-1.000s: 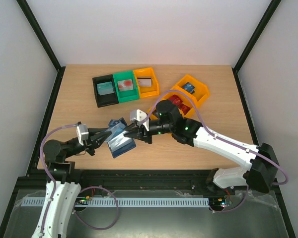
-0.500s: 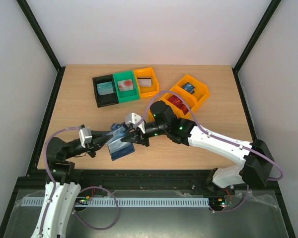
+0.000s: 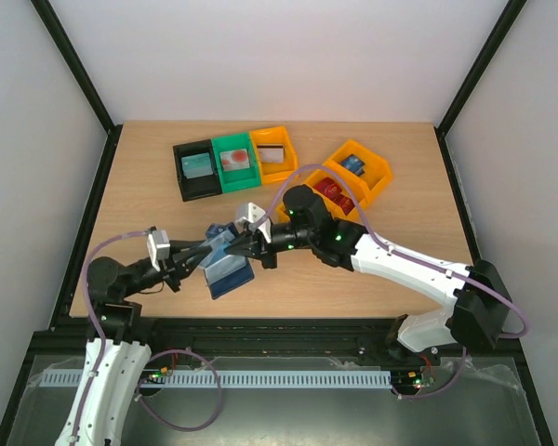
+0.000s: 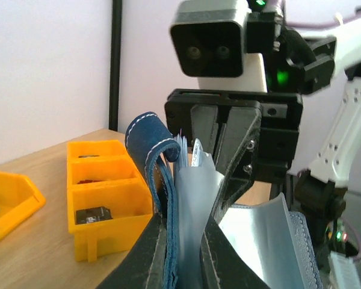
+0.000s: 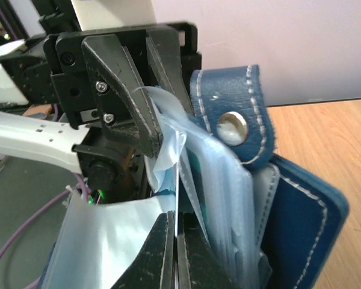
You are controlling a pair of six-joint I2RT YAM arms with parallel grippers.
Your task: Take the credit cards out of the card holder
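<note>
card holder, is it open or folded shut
Open: the dark navy folding card holder is spread in the top view, its pale plastic sleeves fanned out and its snap tab unfastened.

The pale wooden worktop (image 3: 149, 186) is carrying a black bin (image 3: 179, 172), a green bin (image 3: 242, 183) and an orange bin (image 3: 291, 153), touching in a row. Three orange bins (image 3: 379, 184) are sitting to their right. The card holder (image 3: 228, 274) is hanging over it; whether they are touching is unclear.
</note>
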